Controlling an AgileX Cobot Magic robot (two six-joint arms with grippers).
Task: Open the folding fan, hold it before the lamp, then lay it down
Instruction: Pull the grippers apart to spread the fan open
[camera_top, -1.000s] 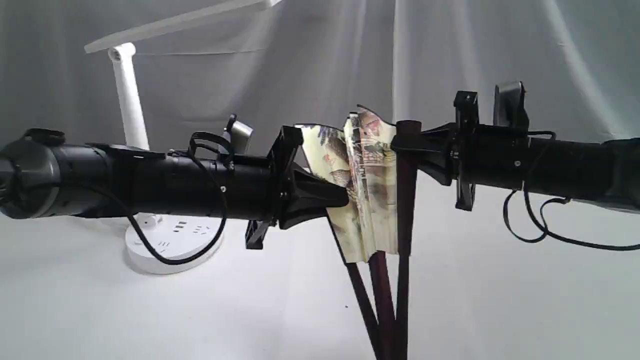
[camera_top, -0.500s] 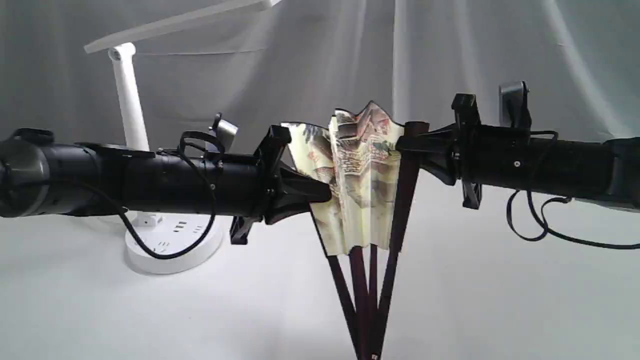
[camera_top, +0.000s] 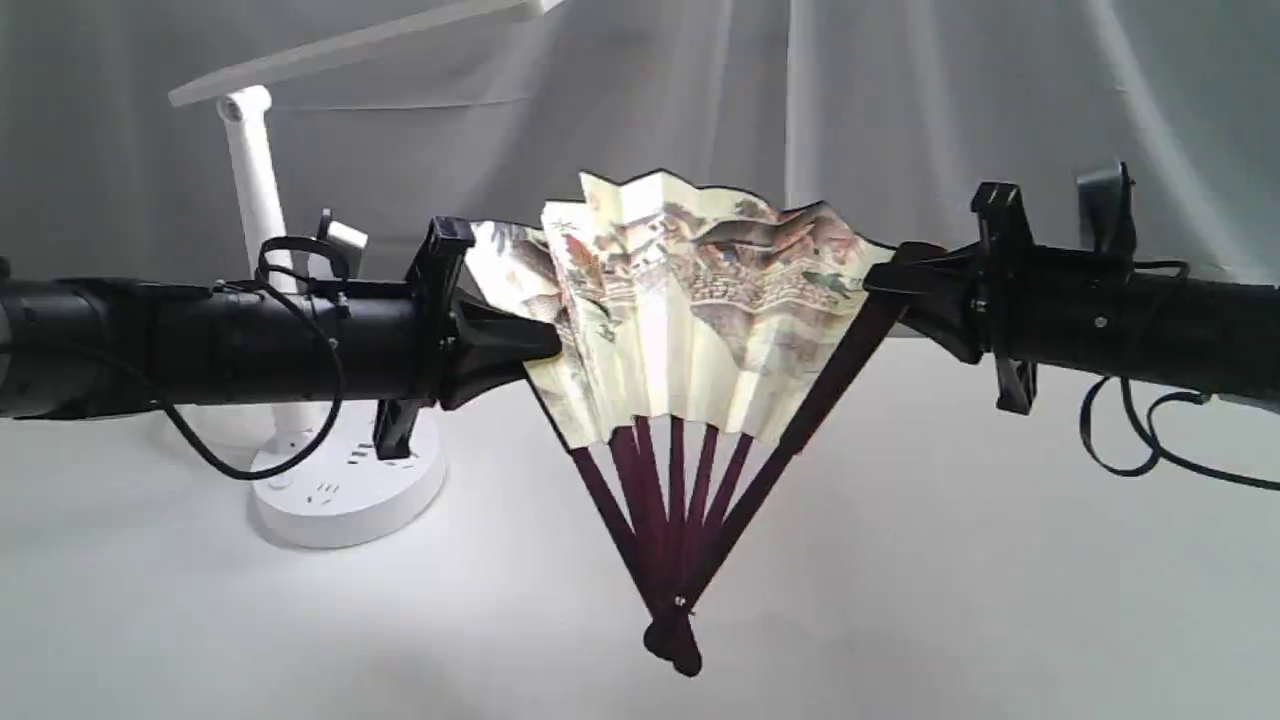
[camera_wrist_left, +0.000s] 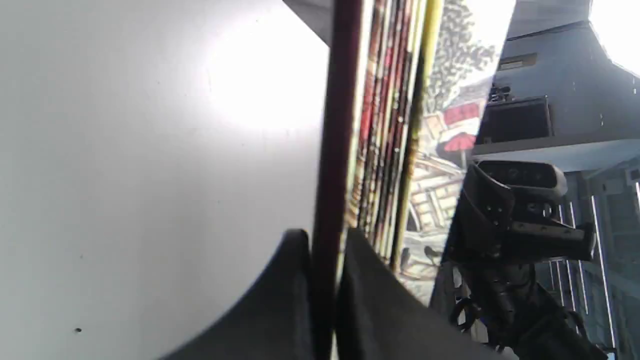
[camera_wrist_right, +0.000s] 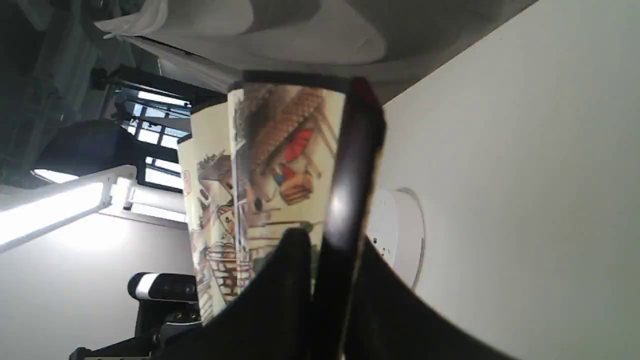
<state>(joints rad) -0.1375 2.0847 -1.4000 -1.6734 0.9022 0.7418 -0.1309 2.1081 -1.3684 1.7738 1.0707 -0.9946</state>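
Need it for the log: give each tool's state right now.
Left tool: shut on the fan.
Right tool: shut on the fan, at its other end.

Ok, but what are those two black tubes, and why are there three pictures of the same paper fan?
Those tubes are a robot's two arms, the left arm and the right arm. Each ends in jaws that pinch like fingers. The wide picture comes from a camera that is not on the arms. The other two come from little cameras on the arms' wrists, looking along the jaws. Both jaws are shut on the folding fan, one on each dark outer stick, holding it spread out over the white table. On the table stands a white lamp, partly hidden behind the left arm in the wide picture.
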